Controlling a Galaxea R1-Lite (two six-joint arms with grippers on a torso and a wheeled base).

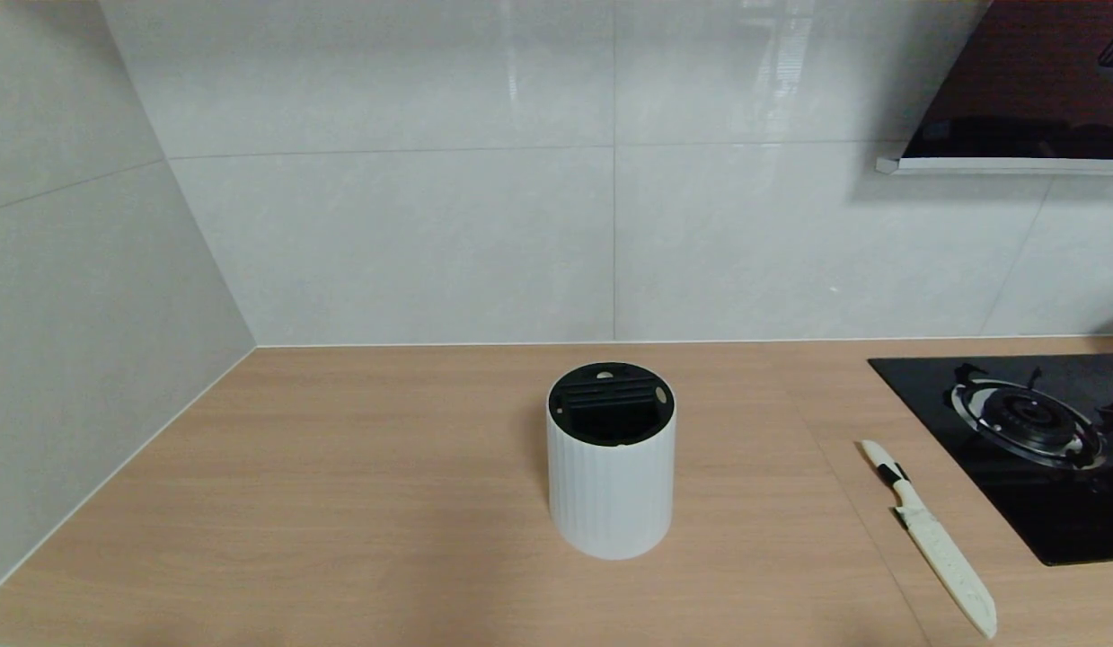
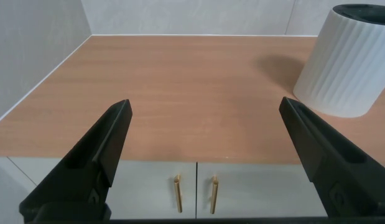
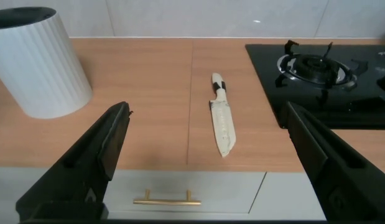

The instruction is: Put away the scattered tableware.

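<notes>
A cream-white knife (image 1: 929, 536) with a black band on its handle lies flat on the wooden counter (image 1: 340, 503), to the right of a white ribbed cylindrical holder (image 1: 612, 476) that has a black slotted insert in its top. In the right wrist view the knife (image 3: 221, 121) lies ahead of my right gripper (image 3: 204, 165), which is open and held off the counter's front edge, holding nothing. My left gripper (image 2: 208, 162) is open too, in front of the counter edge, with the holder (image 2: 344, 62) farther off to one side.
A black gas hob (image 1: 1023, 440) with a burner sits at the counter's right, just beyond the knife. A range hood (image 1: 1014, 99) hangs above it. Tiled walls close the back and left. Cabinet doors with gold handles (image 2: 195, 194) lie below the counter edge.
</notes>
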